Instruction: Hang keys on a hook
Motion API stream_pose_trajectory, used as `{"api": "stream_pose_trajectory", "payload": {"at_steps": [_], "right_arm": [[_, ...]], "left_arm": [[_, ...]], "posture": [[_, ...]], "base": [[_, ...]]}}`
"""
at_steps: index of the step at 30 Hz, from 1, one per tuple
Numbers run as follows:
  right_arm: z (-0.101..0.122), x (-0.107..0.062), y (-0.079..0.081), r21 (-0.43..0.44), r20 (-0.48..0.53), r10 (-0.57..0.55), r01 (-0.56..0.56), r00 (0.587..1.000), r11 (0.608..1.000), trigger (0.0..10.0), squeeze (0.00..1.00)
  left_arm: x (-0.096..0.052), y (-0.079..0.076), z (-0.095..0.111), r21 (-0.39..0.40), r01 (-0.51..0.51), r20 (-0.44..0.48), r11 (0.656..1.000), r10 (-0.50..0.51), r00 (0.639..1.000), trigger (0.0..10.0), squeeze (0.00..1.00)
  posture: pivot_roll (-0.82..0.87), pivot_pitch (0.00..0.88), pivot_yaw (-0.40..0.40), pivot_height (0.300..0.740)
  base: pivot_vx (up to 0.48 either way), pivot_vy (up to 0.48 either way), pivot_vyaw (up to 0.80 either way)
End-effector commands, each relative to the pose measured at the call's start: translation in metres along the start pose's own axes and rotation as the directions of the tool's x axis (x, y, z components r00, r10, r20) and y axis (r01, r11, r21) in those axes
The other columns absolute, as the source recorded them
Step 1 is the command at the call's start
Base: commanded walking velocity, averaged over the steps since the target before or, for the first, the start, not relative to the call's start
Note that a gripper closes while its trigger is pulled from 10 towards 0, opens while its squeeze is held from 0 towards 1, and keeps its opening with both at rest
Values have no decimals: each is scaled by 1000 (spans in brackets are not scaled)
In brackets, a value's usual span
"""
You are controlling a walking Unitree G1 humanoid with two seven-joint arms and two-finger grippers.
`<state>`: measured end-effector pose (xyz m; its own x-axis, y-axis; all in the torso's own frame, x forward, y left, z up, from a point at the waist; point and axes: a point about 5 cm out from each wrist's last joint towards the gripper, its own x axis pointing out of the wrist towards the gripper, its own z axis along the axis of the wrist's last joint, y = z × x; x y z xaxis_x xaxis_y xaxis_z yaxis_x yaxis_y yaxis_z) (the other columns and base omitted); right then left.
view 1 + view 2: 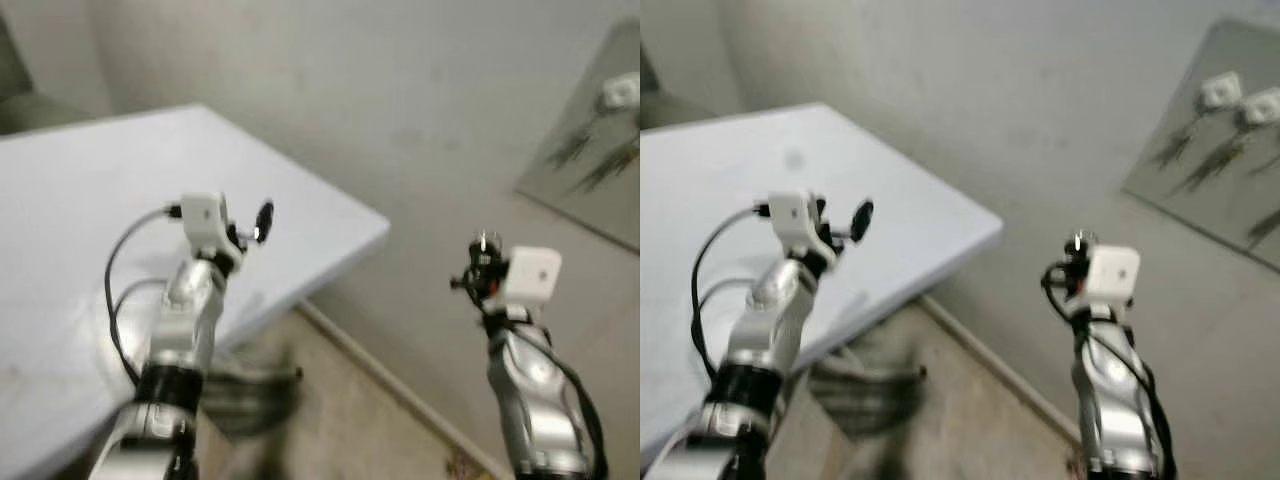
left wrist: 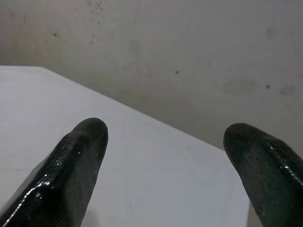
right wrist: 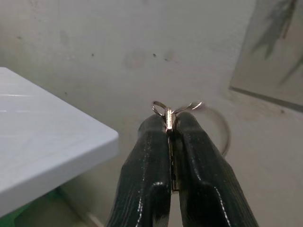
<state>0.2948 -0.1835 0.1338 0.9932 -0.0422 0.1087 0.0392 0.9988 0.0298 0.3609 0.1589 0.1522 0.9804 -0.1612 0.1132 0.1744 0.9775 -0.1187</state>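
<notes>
My right gripper [image 3: 169,124] is shut on a brass key [image 3: 169,119] with a thin ring [image 3: 222,128] hanging off it; the key stands edge-on between the fingertips. In the eye views that gripper [image 1: 485,252] is raised in front of the grey wall, left of and below a grey board [image 1: 1210,140] with white hooks [image 1: 1222,88] from which dark key bunches hang. My left gripper [image 2: 165,137] is open over the white table [image 2: 142,179], with nothing between its fingers [image 1: 263,217].
The white table [image 1: 90,200] fills the left, its corner pointing toward the wall. Beige floor and a skirting line lie between the table and the wall. A dark blurred object [image 1: 250,385] sits under the table edge.
</notes>
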Motion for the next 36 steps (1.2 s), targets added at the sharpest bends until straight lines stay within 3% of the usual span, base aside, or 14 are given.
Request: {"api": "stream_pose_trajectory", "payload": {"at_steps": [1, 8, 22, 25, 36], "right_arm": [[2, 1, -7, -12, 5, -25, 25, 1000, 1000, 10000, 0], [2, 1, -8, -13, 4, -32, 32, 999, 999, 10000, 0], [2, -2, -7, -10, 13, -41, 41, 999, 999, 10000, 0], [4, -4, -6, 11, 24, -28, 27, 999, 1000, 10000, 0], [3, -5, -3, 0, 15, -22, 22, 1000, 1000, 10000, 0]], "left_arm": [[1, -4, 0, -2, 7, 3, 1000, -7, 1000, 10000, 0], [1, -6, 0, -14, 12, 7, 1000, -12, 1000, 10000, 0], [-4, -30, -2, 91, 166, 0, 982, -166, 986, 10000, 0], [-4, -35, 0, 89, 186, 1, 979, -187, 982, 10000, 0], [-3, -31, 0, 50, 168, -36, 984, -167, 985, 10000, 0]], "posture": [[-100, 0, -63, 740], [-99, 0, -63, 740], [-102, 0, -53, 740], [-101, 1, -53, 740], [-102, 3, -52, 740]], "base": [[0, 0, -775], [0, 0, -775], [0, 0, -775], [0, 0, 0], [0, 0, 0]]}}
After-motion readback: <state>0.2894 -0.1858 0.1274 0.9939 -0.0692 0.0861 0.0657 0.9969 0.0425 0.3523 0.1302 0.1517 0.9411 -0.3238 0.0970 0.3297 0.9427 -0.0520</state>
